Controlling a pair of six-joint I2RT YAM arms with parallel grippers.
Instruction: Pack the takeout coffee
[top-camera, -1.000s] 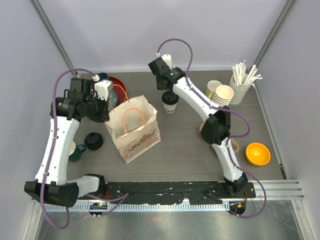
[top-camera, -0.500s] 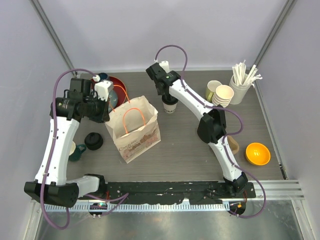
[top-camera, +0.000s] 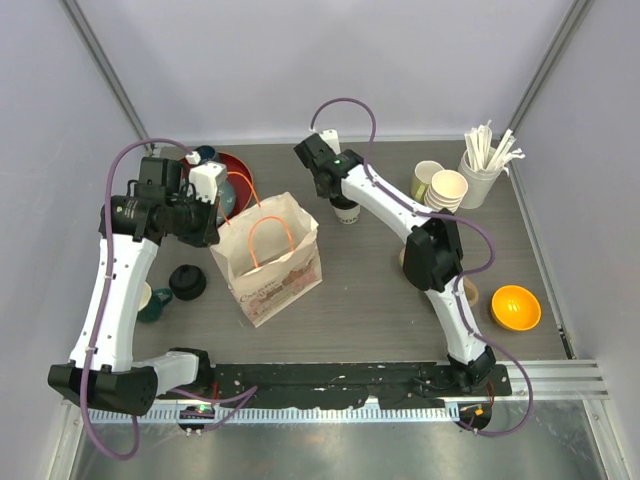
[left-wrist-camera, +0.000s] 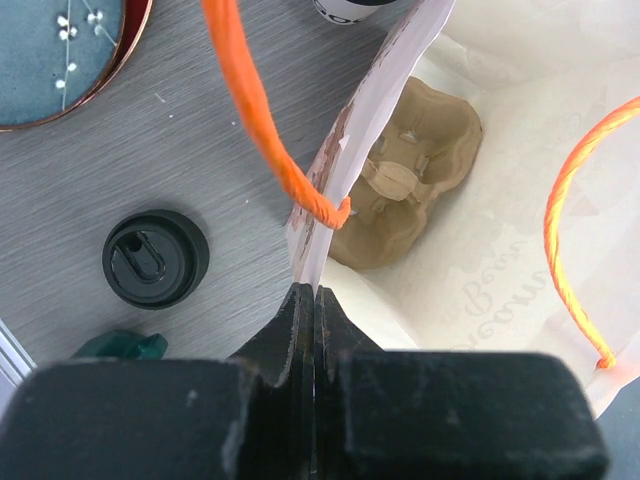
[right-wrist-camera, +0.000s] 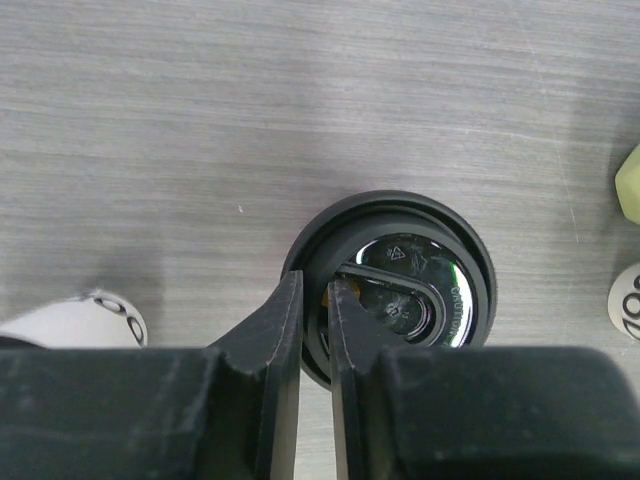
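Paper bag (top-camera: 268, 262): stands upright left of the table's middle, mouth open, orange handles up.
In the bag: a brown cardboard cup carrier (left-wrist-camera: 405, 180) lies on the bottom.
Left gripper (left-wrist-camera: 315, 300): fingers pressed together on the bag's rim next to one orange handle.
Rear cup (right-wrist-camera: 400, 290): lidded takeout cup, upright on the table behind the bag's far right corner.
Right gripper (right-wrist-camera: 315, 295): fingers closed on the rear cup's black lid rim, one outside it and one in the lid's recess.
Left lid (left-wrist-camera: 155, 257): black cup lid, lying on the table just left of the bag.
Red plate (top-camera: 228, 160): far left, with a blue centre; whether that is a separate dish I cannot tell.
White holder (top-camera: 478, 182): far right corner, full of straws (top-camera: 490, 148).
Beside the holder: a stack of bare paper cups (top-camera: 447, 190), touching a yellow-green mug (top-camera: 425, 178).
Orange bowl (top-camera: 515, 307): on the table's near right side.
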